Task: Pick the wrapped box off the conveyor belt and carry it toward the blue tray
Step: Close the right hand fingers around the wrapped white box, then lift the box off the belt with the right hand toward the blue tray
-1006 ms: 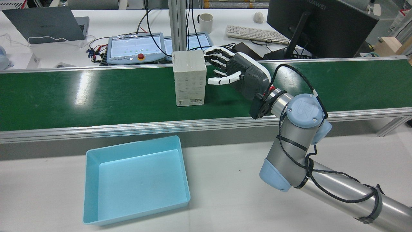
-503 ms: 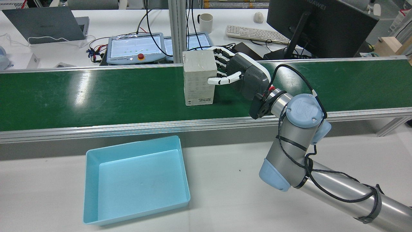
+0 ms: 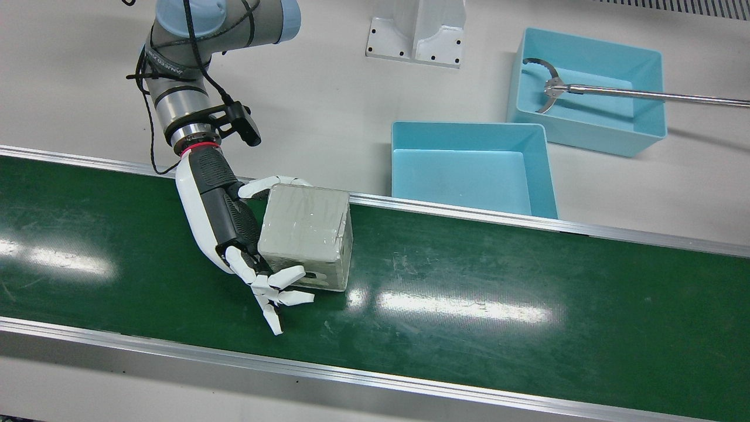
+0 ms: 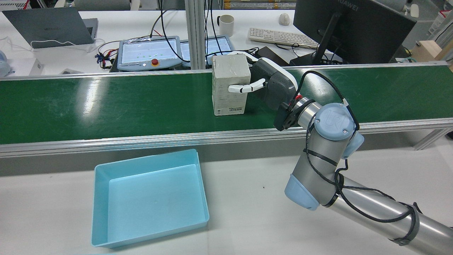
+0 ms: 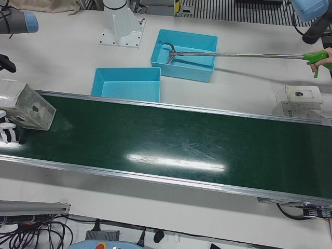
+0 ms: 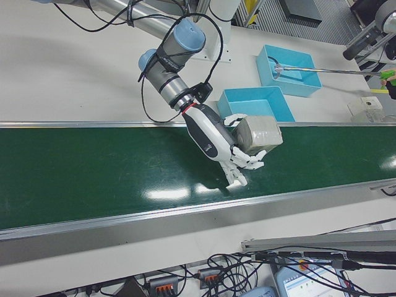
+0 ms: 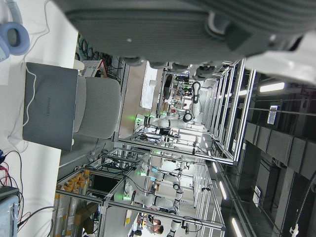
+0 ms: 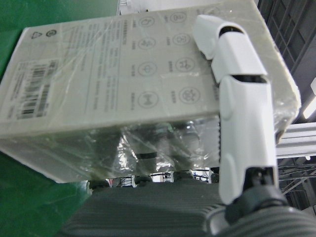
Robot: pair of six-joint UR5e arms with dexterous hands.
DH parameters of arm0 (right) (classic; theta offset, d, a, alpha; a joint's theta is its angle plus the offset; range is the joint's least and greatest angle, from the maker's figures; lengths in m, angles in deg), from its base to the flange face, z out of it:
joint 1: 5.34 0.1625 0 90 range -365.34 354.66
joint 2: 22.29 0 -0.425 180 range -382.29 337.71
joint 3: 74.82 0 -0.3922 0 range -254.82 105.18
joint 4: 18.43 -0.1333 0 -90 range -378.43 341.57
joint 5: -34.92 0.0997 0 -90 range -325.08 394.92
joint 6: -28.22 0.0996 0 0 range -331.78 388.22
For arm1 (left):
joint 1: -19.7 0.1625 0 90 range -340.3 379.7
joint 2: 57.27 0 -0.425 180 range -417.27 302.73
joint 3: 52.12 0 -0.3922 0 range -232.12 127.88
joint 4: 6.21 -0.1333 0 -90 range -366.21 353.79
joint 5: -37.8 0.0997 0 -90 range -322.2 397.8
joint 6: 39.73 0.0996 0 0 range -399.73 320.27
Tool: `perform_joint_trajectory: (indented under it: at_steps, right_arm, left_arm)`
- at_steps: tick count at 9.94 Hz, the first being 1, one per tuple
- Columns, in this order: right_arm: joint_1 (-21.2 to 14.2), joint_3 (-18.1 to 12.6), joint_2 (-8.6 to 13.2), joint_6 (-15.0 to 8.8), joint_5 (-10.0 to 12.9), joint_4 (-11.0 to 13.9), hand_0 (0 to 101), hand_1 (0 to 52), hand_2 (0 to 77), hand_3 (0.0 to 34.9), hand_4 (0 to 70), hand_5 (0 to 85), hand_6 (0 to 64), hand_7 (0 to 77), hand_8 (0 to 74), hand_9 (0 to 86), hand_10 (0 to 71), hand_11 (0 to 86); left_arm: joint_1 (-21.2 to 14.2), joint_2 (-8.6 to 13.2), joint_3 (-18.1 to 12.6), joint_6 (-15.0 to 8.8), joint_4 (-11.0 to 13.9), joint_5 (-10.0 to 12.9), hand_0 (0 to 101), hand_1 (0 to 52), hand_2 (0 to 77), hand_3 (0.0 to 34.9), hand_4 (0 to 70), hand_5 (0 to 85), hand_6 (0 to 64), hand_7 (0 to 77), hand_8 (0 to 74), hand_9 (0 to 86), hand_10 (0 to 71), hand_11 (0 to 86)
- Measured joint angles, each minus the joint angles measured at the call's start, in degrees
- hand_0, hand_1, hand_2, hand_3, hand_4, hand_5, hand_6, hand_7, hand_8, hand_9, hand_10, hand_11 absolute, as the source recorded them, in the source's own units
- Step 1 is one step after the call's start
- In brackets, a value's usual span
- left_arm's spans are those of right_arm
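The wrapped box (image 3: 306, 234) stands upright on the green conveyor belt (image 3: 527, 305), and the right hand (image 3: 234, 234) is held open around its side, palm against one face! The thumb (image 4: 244, 88) lies across the face turned to the robot, while the other fingers (image 3: 275, 293) stretch out along the far face in the front view: ready for a sideways clamp, apparently chosen because the box is tall and its flat sides give the broadest purchase. From the right hand's own camera the thumb lies flat on the printed, film-covered panel, barcode label off to one end. But the hand is not yet closed on the box, and its bottom edge looks to rest on the belt, so I'd judge the lift not yet begun. That plastic film looks slick; a firm squeeze seems wise before rising. The target, the blue tray (image 4: 148, 198), waits on the white table just past the belt's near rail, well apart from the box and toward the robot's left. A second tray (image 3: 589, 88) beyond holds a reaching tool's claw (image 3: 542, 85). The left hand shows its own casing and the room beyond in its own camera; it is open.
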Motion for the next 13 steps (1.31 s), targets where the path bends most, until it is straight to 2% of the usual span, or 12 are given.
perform_joint_trajectory:
  at_steps: [4,5,6,8,9,10,11,12,13]
  right_arm:
    - [0.0,0.1,0.3,0.1,0.5,0.0,50,19.6,28.4,22.7,11.5,39.3,3.8,27.3,0.0,7.1,0.0,1.6]
    - [0.0,0.1,0.5,0.1,0.5,0.1,54,18.5,31.6,18.1,17.5,44.2,16.4,38.2,7.1,22.4,10.4,4.4]
    - [0.1,0.0,0.6,0.2,0.5,0.3,54,18.5,31.6,18.1,17.5,44.2,16.4,38.2,7.1,22.4,10.4,4.4]
    - [0.3,-0.5,0.7,0.3,0.5,0.4,56,13.1,32.7,12.7,24.0,50.2,22.4,44.2,26.7,38.7,22.9,22.4]
    - [0.4,-1.1,0.8,0.3,0.5,0.4,56,13.1,32.7,12.7,24.0,50.2,22.4,44.2,26.7,38.7,22.9,22.4]
    - [0.4,-2.1,1.0,0.3,0.5,0.5,52,6.0,33.8,7.3,28.4,56.7,28.9,50.7,36.5,46.9,35.5,35.5]
    - [0.1,-3.5,1.8,0.3,0.6,0.7,53,3.8,34.4,2.4,29.5,62.2,32.2,58.4,42.0,53.5,42.5,40.9]
    - [-0.6,-4.7,3.2,0.1,0.6,1.4,53,3.8,34.4,2.4,29.5,62.2,32.2,58.4,42.0,53.5,42.5,40.9]
    - [-1.9,-5.9,4.8,-0.7,0.8,2.4,51,3.8,34.4,2.2,31.1,67.6,35.5,63.8,45.8,58.9,46.9,44.7]
  left_arm:
    - [0.0,0.0,0.0,0.0,0.0,0.0,0,0.0,0.5,0.0,0.0,1.1,0.0,0.5,0.0,0.0,0.5,0.0]
    - [0.0,0.0,0.0,0.0,0.0,0.0,0,0.0,1.1,0.0,0.0,1.1,0.0,0.5,0.0,0.0,0.5,0.0]
    - [0.0,0.0,0.0,0.0,0.0,0.0,0,0.0,0.5,0.0,0.0,1.1,0.0,0.0,0.0,0.0,0.5,0.0]
    - [0.0,0.0,0.0,0.0,0.0,0.0,0,0.0,0.5,0.0,0.0,1.1,0.0,0.5,0.0,0.0,0.5,0.0]
    - [0.0,0.0,0.0,0.0,0.0,0.0,0,0.0,0.5,0.0,0.0,1.1,0.0,0.5,0.0,0.0,0.0,0.0]
    - [0.0,0.0,0.0,0.0,0.0,0.0,0,0.0,0.5,0.0,0.0,1.1,0.0,0.5,0.0,0.0,0.0,0.0]
    - [0.0,0.0,0.0,0.0,0.0,0.0,0,0.0,0.5,0.0,0.0,1.1,0.0,0.0,0.0,0.0,0.5,0.0]
    - [0.0,0.0,0.0,0.0,0.0,0.0,0,0.0,0.5,0.0,0.0,1.1,0.0,0.0,0.0,0.0,0.5,0.0]
    - [0.0,0.0,0.0,0.0,0.0,0.0,0,0.0,0.5,0.0,0.0,1.1,0.0,0.0,0.0,0.0,0.0,0.0]
